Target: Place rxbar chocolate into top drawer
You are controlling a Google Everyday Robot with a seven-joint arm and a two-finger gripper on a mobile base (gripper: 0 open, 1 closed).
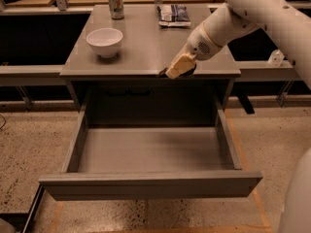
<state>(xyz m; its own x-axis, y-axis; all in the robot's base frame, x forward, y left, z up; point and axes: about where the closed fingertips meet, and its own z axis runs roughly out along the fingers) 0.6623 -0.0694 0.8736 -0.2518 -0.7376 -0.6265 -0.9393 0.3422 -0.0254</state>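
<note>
My gripper (176, 69) is at the front edge of the grey table (146, 47), right of the middle, with its tan fingers pointing down and left. It is shut on the rxbar chocolate (162, 74), of which only a small dark end shows at the fingertips, right over the table's front edge. The top drawer (150, 183) is pulled fully out below the table. Its grey inside is bare. The gripper is above the drawer's back part.
A white bowl (104, 41) stands on the table's left side. A drink can (115, 3) stands at the back left and a blue-and-white snack bag (173, 14) lies at the back. A small white bottle (275, 58) sits on a ledge at the right. My white arm fills the upper right.
</note>
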